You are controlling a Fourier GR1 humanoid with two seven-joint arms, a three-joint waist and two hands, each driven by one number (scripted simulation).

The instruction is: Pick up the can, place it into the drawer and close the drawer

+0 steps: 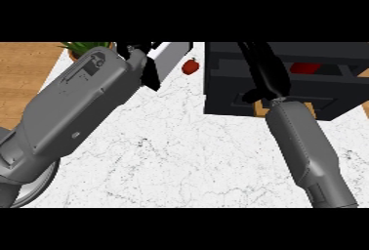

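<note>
A dark drawer unit (223,93) stands on the white marble counter at the upper right, its drawer showing open from above. Inside it lies a red can (306,67), partly hidden by the drawer's frame. My right hand (265,73) stretches over the drawer's left part with its fingers straight, pointing away from me and holding nothing. It lies left of the can and apart from it. At the upper left, my left hand (149,66) shows past the big grey forearm, with its fingers closed around a white box-shaped object.
A small red object (190,66) with a dark tip sits on the counter just left of the drawer unit. A potted green plant (85,47) stands at the top left corner. Wooden floor (22,83) lies beyond the counter's left edge.
</note>
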